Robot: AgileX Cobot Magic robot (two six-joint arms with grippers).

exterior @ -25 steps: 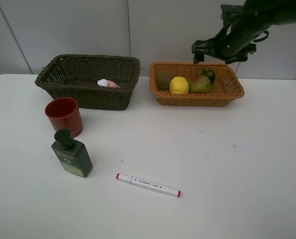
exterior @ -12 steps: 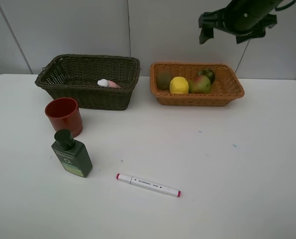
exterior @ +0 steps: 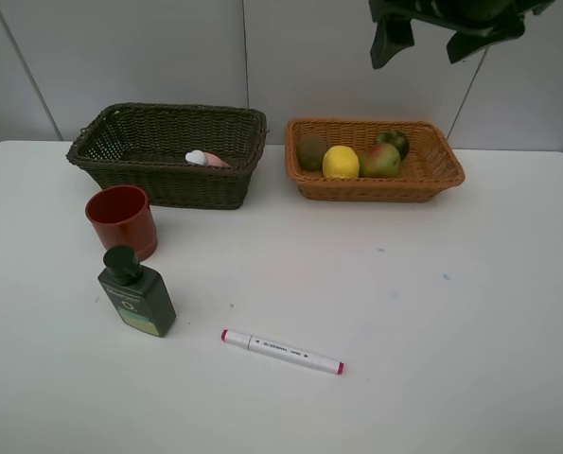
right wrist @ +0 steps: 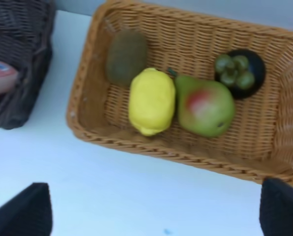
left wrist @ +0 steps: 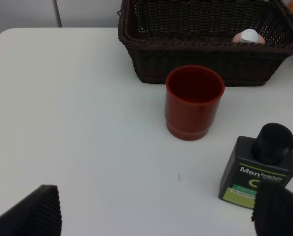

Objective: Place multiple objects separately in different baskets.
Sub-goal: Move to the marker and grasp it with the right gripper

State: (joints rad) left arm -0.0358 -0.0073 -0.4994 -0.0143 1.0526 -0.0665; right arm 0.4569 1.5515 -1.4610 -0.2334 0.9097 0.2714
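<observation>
The light orange basket (exterior: pixel 374 186) (right wrist: pixel 136 142) holds a kiwi (exterior: pixel 311 151), lemon (exterior: pixel 341 162), pear (exterior: pixel 380 160) and dark green round fruit (exterior: pixel 393 141). A pink bottle (exterior: pixel 206 159) lies in the dark basket (exterior: pixel 167 184). On the table stand a red cup (exterior: pixel 122 220) (left wrist: pixel 194 102) and a dark green bottle (exterior: pixel 136 293) (left wrist: pixel 257 167); a white marker (exterior: pixel 282 351) lies in front. My right gripper (exterior: pixel 431 38) (right wrist: pixel 153 209) hangs open and empty high above the orange basket. My left gripper (left wrist: pixel 158 214) is open and empty, short of the cup; the high view does not show it.
The white table (exterior: pixel 432 312) runs back to a grey wall. The two baskets sit side by side at the back, with a narrow gap between them. The cup and the green bottle stand close together at the left.
My right arm has risen from just above the orange basket to the top edge of the high view. Nothing on the table has moved.
</observation>
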